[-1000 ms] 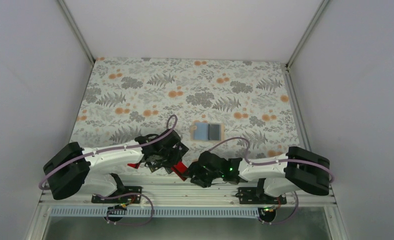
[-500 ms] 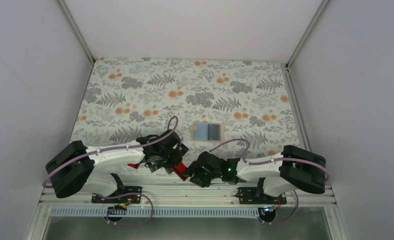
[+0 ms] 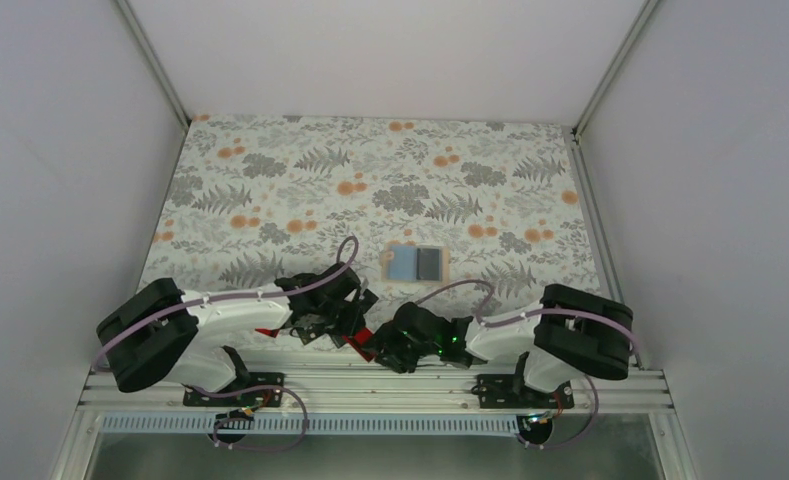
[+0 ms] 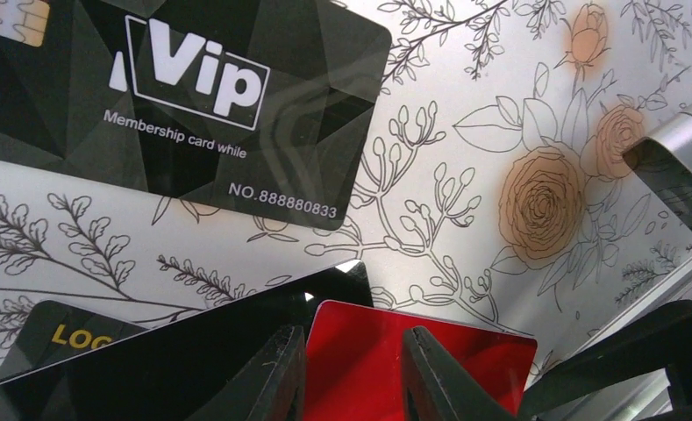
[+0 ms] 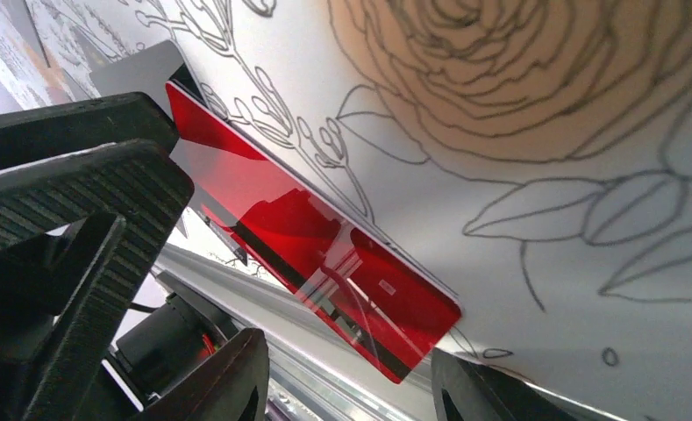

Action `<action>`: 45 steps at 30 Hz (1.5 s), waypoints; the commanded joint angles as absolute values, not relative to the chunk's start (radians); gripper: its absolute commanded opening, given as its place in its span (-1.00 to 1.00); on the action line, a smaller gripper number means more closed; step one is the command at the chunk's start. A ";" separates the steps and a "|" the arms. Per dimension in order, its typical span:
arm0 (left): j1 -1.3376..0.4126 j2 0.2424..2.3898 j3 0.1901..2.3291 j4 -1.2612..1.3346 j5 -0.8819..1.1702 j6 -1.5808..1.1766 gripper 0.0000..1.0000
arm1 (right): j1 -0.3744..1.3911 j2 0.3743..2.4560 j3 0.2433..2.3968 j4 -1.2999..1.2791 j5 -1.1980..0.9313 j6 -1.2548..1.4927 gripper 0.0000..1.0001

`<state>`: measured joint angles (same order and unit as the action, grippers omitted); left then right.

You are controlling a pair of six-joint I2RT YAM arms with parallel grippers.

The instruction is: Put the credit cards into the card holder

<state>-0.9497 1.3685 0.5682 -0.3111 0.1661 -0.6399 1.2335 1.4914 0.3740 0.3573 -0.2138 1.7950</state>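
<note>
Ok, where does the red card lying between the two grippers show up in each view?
Top external: the red card is low centre, by the near edge of the floral tablecloth.
Left wrist: bottom centre, seen between the fingers of the left gripper.
Right wrist: left of centre, lying diagonally.
Shared landmark: the floral tablecloth under the card.

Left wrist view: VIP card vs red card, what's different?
Colour: the VIP card is black with white print; the red card is glossy red with no print showing.
Place: the VIP card lies away from the left gripper; the red card lies between its open fingers, near the edge of the cloth.
Shared: both are rounded-corner cards lying on the cloth.
</note>
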 commanded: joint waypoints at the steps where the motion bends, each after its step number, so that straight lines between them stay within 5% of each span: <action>1: -0.946 1.371 0.533 -0.271 0.192 -0.652 -0.43 | 1.205 1.518 0.367 0.453 -0.219 1.775 -0.05; 7: -0.945 1.373 0.513 -0.252 0.206 -0.660 -0.44 | 1.164 1.559 0.375 0.536 -0.268 1.753 -0.10; 28: -0.913 1.389 0.603 -0.292 0.209 -0.649 -0.46 | 1.046 1.395 0.516 0.219 -0.254 1.506 -0.21; 33: -0.890 1.413 0.624 -0.291 0.225 -0.631 -0.46 | 1.018 1.414 0.535 0.202 -0.266 1.468 -0.36; 41: -0.856 1.426 0.641 -0.293 0.242 -0.618 -0.47 | 0.969 1.427 0.576 0.114 -0.298 1.381 -0.88; 45: -0.833 1.396 0.685 -0.341 0.212 -0.612 -0.48 | 0.926 1.410 0.583 0.095 -0.343 1.283 -0.92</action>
<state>-0.8497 1.4147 0.6350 -0.2825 0.2123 -0.6350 0.9680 1.4269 0.5358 0.1036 -0.3122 1.4067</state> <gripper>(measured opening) 0.261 0.043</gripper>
